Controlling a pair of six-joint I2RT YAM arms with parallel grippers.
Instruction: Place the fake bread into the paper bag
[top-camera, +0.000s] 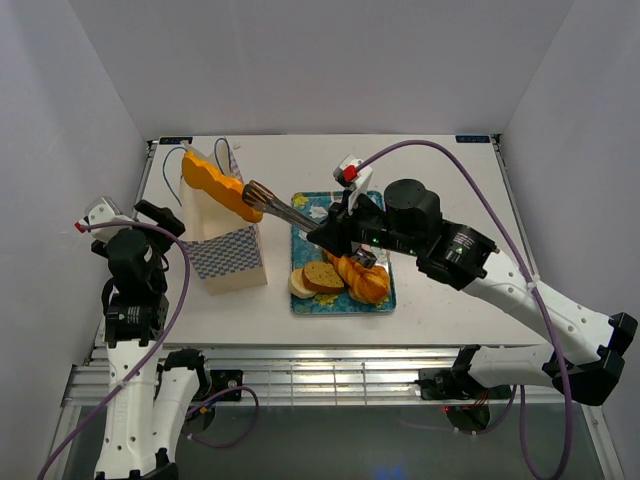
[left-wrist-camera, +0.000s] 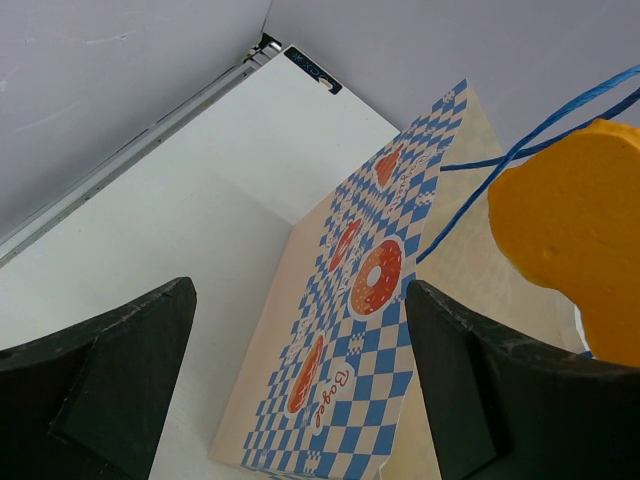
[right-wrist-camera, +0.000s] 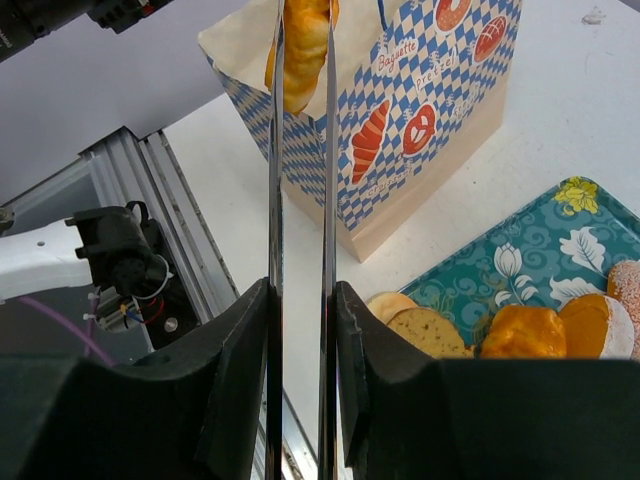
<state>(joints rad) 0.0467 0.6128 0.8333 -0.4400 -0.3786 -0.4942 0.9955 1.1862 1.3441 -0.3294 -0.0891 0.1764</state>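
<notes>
Over the mouth of the bag (top-camera: 228, 255) hangs a long orange roll (top-camera: 215, 182), tilted, its lower end nipped between the tips of metal tongs (top-camera: 285, 208). The right gripper (right-wrist-camera: 300, 310) is pressed together on the tongs' two blades and squeezes them onto the roll. The left gripper (left-wrist-camera: 300, 300) is spread and holds nothing. It sits just beside the bag, on the side away from the tray (right-wrist-camera: 530, 265).

This looks like the delivery step: the roll is at the bag but not yet inside. The next move probably calls for easing the squeeze right away, so the blades spring apart and the roll drops into the bag. The cords pass close to the roll and could snag it. More bread waits on the tray beyond the bag's far side: round cut slices (top-camera: 320, 277) and a twisted loaf (top-camera: 362, 280).

The roll is glossy, lumpy along its edge and looks like smooth foam or plastic, so it may slip between thin steel blades. The bag is stiff cream paper with a blue-and-white checked band and printed pastries. It stands upright and open, though it seems light enough to tip if bumped. The tray is flat, teal and floral.
</notes>
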